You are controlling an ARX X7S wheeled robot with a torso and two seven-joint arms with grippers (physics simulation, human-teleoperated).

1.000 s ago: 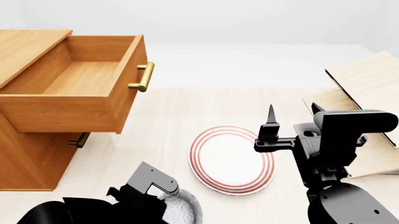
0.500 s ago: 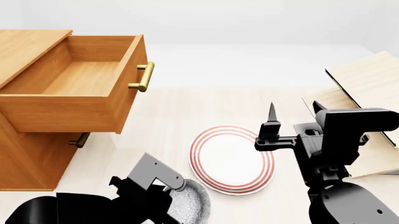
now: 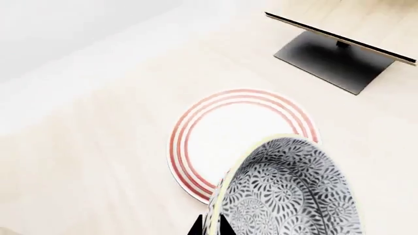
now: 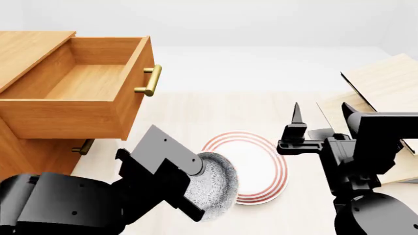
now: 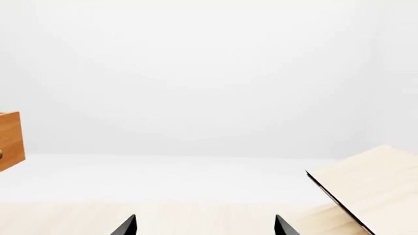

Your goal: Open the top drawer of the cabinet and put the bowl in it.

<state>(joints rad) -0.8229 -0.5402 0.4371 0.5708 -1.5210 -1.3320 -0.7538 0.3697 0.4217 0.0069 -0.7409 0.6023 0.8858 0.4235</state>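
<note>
The top drawer (image 4: 85, 88) of the cabinet (image 4: 29, 161) stands pulled out. The left gripper (image 4: 196, 169) has its fingers closed on the rim of the bowl (image 4: 212, 188), holding it tilted on edge above the counter (image 4: 196, 112) and overlapping the red-ringed plate (image 4: 261, 166), below and right of the drawer. The right gripper (image 5: 205, 227) hangs empty with its fingers spread apart, beside the plank rack (image 4: 385, 98).
</note>
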